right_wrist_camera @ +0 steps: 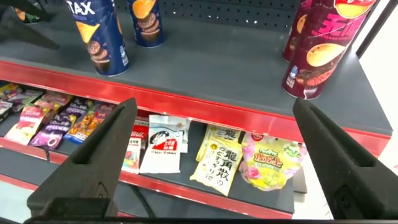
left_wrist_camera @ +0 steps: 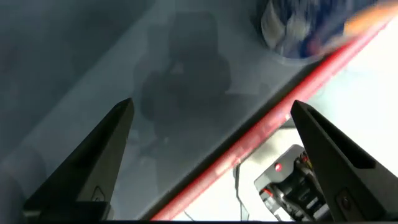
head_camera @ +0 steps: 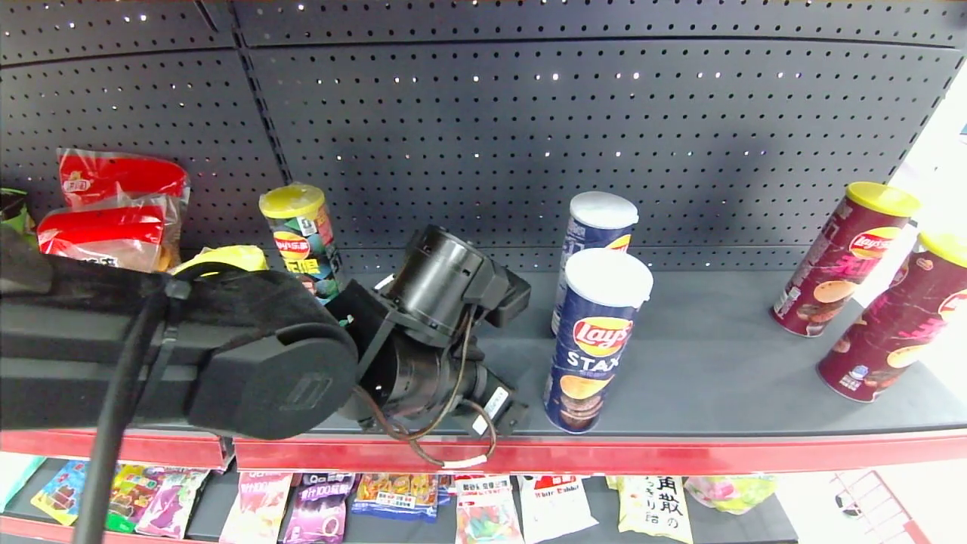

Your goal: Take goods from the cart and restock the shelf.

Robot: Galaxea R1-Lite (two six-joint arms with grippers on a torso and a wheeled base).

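Shelf (head_camera: 718, 363) with a red front lip is carrying a front blue chip can (head_camera: 597, 340) standing upright near the middle, a rear blue chip can (head_camera: 597, 219) just behind it, two maroon chip cans (head_camera: 842, 261) at the right end and a yellow-lidded can (head_camera: 298, 227) by the pegboard back. Left gripper (left_wrist_camera: 211, 104) is hovering over the shelf's front edge near the front blue chip can, jaws spread wide and holding nothing. Right gripper (right_wrist_camera: 214, 102) is hanging before the shelf, jaws likewise apart and empty, above snack packets (right_wrist_camera: 214, 158) lying on the lower shelf (right_wrist_camera: 186, 186).
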